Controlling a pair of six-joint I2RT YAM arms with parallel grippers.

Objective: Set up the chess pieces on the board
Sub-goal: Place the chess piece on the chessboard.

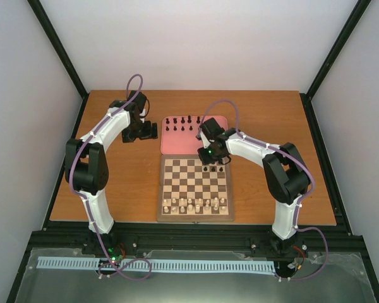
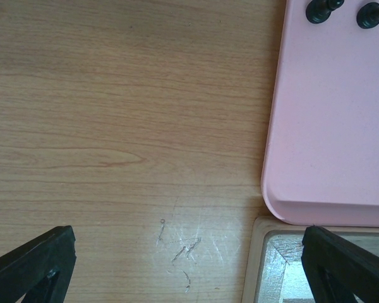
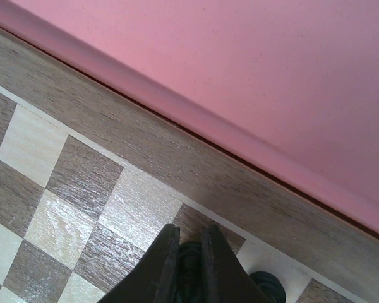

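Note:
The board [image 1: 161, 189] lies at mid-table, with a few black chess pieces [image 1: 213, 168] on its far rows. More black pieces [image 1: 182, 124] stand on the pink tray [image 1: 177, 144] behind it. My right gripper [image 1: 210, 154] hangs over the board's far edge. In the right wrist view it [image 3: 189, 230] is shut on a black piece [image 3: 189, 265] above a dark square, beside another black piece [image 3: 265, 285]. My left gripper [image 1: 153, 131] is left of the tray. In the left wrist view it [image 2: 188, 231] is open and empty over bare table.
Cream pieces [image 1: 196, 203] fill the board's near rows. In the left wrist view the tray's corner [image 2: 328, 126] carries two black pieces [image 2: 321, 9], and the board's corner [image 2: 259, 265] lies just below it. Dark frame posts and walls surround the wooden table [image 1: 114, 189].

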